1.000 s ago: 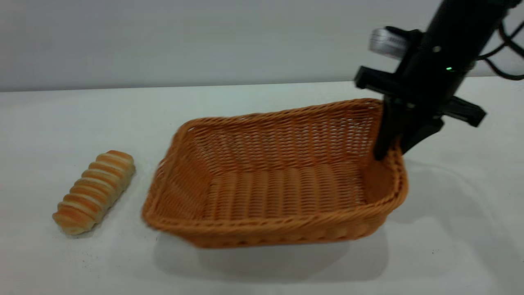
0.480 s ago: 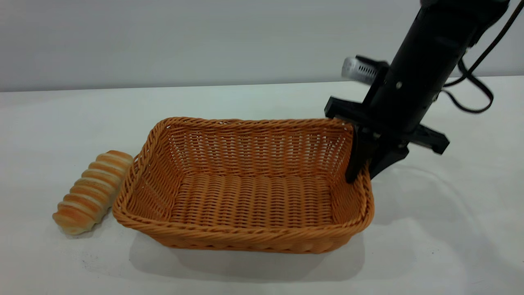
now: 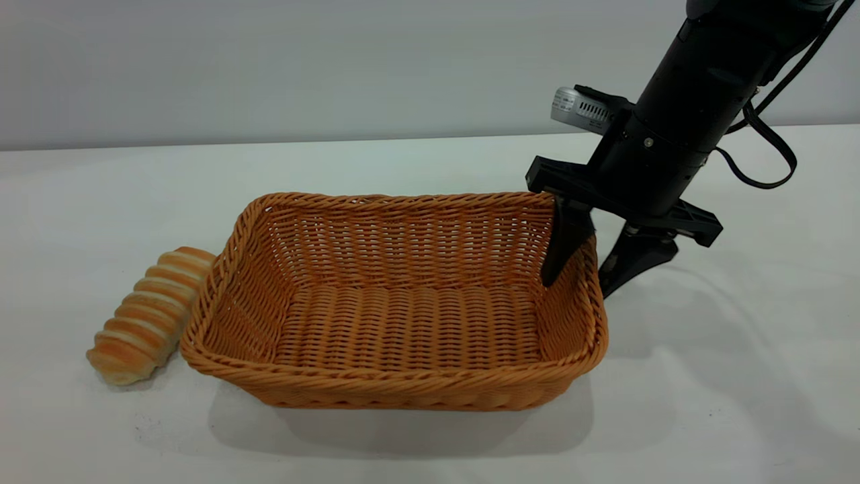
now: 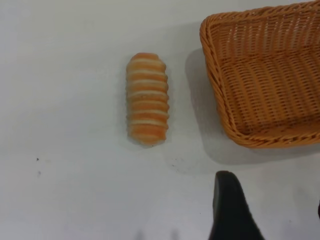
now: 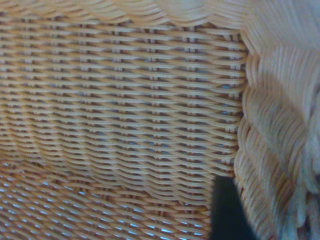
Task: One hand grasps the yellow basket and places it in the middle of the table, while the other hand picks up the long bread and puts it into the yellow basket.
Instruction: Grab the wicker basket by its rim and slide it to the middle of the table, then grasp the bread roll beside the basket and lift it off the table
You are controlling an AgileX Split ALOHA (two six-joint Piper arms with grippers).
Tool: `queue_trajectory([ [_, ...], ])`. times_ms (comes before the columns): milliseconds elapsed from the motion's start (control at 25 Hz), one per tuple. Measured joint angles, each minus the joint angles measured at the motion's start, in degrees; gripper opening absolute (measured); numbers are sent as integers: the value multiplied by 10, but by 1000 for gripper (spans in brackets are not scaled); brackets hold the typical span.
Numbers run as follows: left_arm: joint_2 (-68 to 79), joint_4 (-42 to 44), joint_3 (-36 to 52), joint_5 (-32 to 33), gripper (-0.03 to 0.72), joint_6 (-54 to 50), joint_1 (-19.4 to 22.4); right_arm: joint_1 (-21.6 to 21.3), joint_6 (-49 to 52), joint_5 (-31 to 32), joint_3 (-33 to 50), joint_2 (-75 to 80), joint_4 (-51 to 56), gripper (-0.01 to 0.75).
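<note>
On the white worktop (image 3: pixel 430 168), the yellow basket (image 3: pixel 403 302) sits flat — right gripper (image 3: pixel 583 265) fingers spread wide, straddling its end wall. The long bread (image 3: pixel 151 316) lies near the left end wall; withdrawing could snag wicker, nudging bread away.

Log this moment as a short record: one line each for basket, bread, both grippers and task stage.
basket: the yellow basket rests flat on the table, empty
bread: the long bread lies on the table by the basket's left end
right gripper: open, fingers straddling the basket's right wall
left gripper: above the table near the bread
stage: basket placed, bread not yet picked up
</note>
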Motion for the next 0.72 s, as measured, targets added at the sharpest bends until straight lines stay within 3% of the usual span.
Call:
queue_trajectory([
  [120, 18, -1, 0, 0, 466, -1, 0, 0, -18, 0, 0, -3, -5, 666],
  [200, 36, -1, -1, 0, 466, -2, 0, 0, -27, -2, -1, -11, -17, 689],
  [520, 164, 5, -52, -1, 466, -15, 0, 0, -29, -8, -11, -96, -96, 600],
  [720, 241, 66, -80, -1, 466, -40, 0, 0, -24, 16, -11, -152, -150, 574],
])
